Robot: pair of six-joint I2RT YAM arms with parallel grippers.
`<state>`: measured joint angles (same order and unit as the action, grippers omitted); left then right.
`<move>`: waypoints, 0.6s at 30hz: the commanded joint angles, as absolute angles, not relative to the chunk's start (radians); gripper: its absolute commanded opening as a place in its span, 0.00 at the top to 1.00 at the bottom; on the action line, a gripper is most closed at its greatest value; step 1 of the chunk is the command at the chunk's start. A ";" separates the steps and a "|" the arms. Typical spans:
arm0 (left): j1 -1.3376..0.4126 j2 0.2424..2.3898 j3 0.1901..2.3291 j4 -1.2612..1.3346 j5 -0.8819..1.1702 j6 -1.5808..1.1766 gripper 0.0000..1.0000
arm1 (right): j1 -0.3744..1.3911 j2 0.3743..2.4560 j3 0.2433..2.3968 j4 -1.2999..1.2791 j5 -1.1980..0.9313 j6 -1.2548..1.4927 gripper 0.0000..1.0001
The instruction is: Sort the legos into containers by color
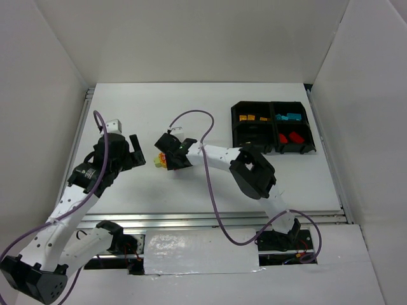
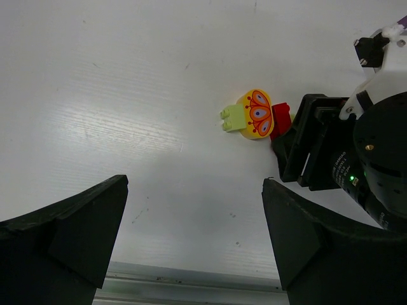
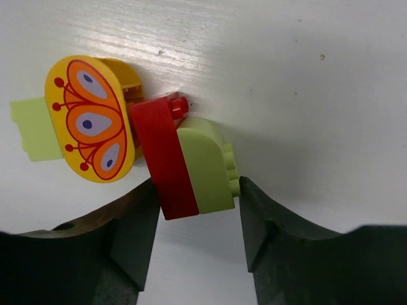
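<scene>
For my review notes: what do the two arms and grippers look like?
The left arm and right arm have white links with black joint housings; a purple cable loops along each. The left gripper and right gripper have chunky matte black fingers. The right wrist shows white lettering and a small green light.

Two robot arms (image 1: 70,197) (image 1: 254,173) and one black four-compartment tray (image 1: 236,127) are counted, plus, outside it, two green bricks (image 3: 206,168) (image 3: 28,127), one red brick (image 3: 162,159), one yellow brick (image 3: 89,121).

Left gripper (image 2: 193,185) spread wide over table (image 2: 127,95); green brick (image 2: 230,119), butterfly piece (image 2: 256,114), red brick (image 2: 280,121) joined, right gripper (image 2: 294,136) alongside.
</scene>
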<state>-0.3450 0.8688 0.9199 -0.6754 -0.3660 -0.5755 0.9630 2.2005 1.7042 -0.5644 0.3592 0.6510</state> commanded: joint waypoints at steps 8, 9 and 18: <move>-0.318 0.896 0.913 -0.600 -0.230 -0.546 0.01 | 0.953 2.105 1.577 -0.381 0.301 0.499 0.87; -0.314 0.908 0.919 -0.586 -0.209 -0.554 0.01 | 0.953 2.047 1.550 -0.364 0.310 0.497 1.00; -0.311 1.035 0.910 -0.304 0.194 -0.770 0.02 | 0.954 1.674 1.205 -0.220 0.322 0.508 1.00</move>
<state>-0.3164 0.9943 0.9195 -0.4938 -0.0059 -0.6735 0.9558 1.8114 1.2686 -0.3336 0.3019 0.5060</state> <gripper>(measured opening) 0.984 0.543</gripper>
